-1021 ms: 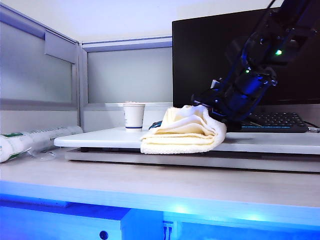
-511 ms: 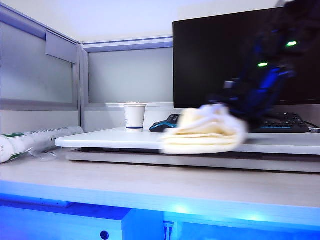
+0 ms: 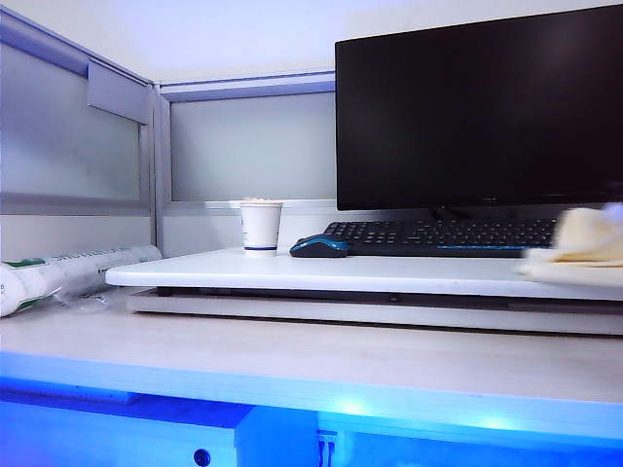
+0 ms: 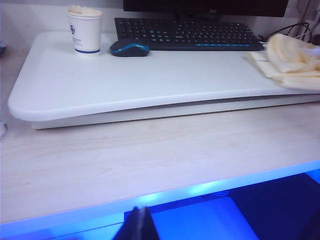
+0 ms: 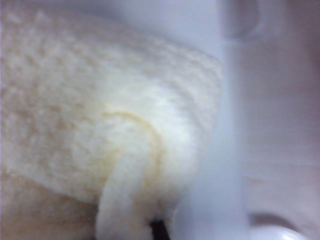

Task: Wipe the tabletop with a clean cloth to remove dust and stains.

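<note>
The paper cup (image 3: 261,227) near the back left corner of the white tabletop (image 3: 321,273) carries a small round blue logo and a blue band near its base, but the print is too small to read; the long white roll (image 3: 58,274) lying on the lower wood-grain desk (image 3: 292,365) at the far left has green lettering that I cannot make out either. A tiny mark sits on the lower bezel of the black monitor (image 3: 477,107), also unreadable. The cloth (image 3: 581,243), a cream terry towel bunched in loose folds, lies at the far right end of the tabletop, in front of the right end of the black keyboard (image 3: 443,236), its longer side running along the board's front edge and its image smeared in the exterior view. A black and blue mouse (image 3: 318,247) rests between cup and keyboard. The right gripper (image 5: 159,231) shows only as a dark sliver buried in the cloth, its fingers pinched together on the fabric. The left gripper (image 4: 138,225) hangs low in front of the desk edge, well away from the board, fingers pressed together and holding nothing.
</note>
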